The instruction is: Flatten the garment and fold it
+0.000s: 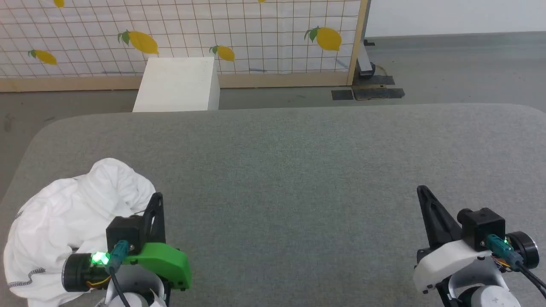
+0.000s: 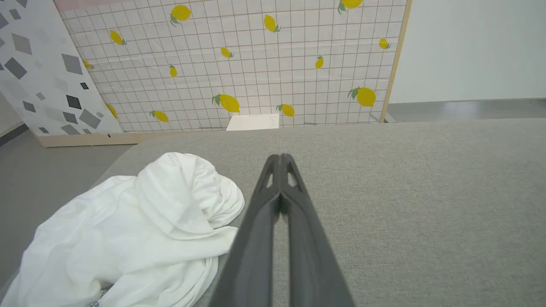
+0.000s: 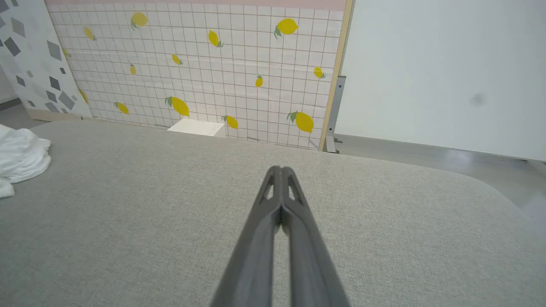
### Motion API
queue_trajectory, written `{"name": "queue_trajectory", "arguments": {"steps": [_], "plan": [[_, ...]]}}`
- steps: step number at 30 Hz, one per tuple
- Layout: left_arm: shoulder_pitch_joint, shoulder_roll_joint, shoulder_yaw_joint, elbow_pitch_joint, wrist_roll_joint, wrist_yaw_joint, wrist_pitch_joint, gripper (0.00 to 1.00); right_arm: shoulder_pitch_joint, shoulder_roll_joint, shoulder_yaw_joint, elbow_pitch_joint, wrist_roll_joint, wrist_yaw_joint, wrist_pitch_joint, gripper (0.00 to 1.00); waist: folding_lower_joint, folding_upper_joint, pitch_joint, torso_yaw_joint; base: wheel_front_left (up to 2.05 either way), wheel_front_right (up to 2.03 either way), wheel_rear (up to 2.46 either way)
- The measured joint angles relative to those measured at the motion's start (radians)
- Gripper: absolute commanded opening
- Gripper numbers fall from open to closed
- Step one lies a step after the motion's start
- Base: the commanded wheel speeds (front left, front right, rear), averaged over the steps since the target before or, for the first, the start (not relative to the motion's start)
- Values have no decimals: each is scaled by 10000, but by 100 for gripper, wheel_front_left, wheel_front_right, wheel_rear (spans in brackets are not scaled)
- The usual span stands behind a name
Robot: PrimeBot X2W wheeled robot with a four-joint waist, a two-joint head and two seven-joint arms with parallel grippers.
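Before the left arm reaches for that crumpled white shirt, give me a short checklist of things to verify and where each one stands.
1. Left gripper empty: ok, its long dark fingers are shut together on nothing.
2. Right gripper empty: ok, shut, above bare cloth.
3. Crumpled white thin-fabric shirt within reach: ok, it lies just left of the left gripper.
4. Shirt flattened: not ok, it is bunched in a heap.
5. Room to spread it on the grey fabric-covered table: ok, the middle and right are bare.
6. Sleeves and hem found: cannot tell, most is buried in folds.
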Motion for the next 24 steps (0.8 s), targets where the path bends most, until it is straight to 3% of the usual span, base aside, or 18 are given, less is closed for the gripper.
{"name": "queue_trajectory", "arguments": {"steps": [4, 5, 24], "plan": [[0, 0, 0, 0, 0, 0, 0, 0, 0, 0, 2, 0, 0, 0, 0, 0, 0, 0, 0, 0, 0, 0, 0], [0, 0, 0, 0, 0, 0, 0, 100, 0, 0, 2, 0, 0, 0, 0, 100, 0, 0, 0, 0, 0, 0, 0], [-5, 2, -155, 313, -230, 2, -270, 100, 3, 0, -38, 205, 343, 0, -270, 100, 0, 0, 8, 44, 0, 0, 0]]}}
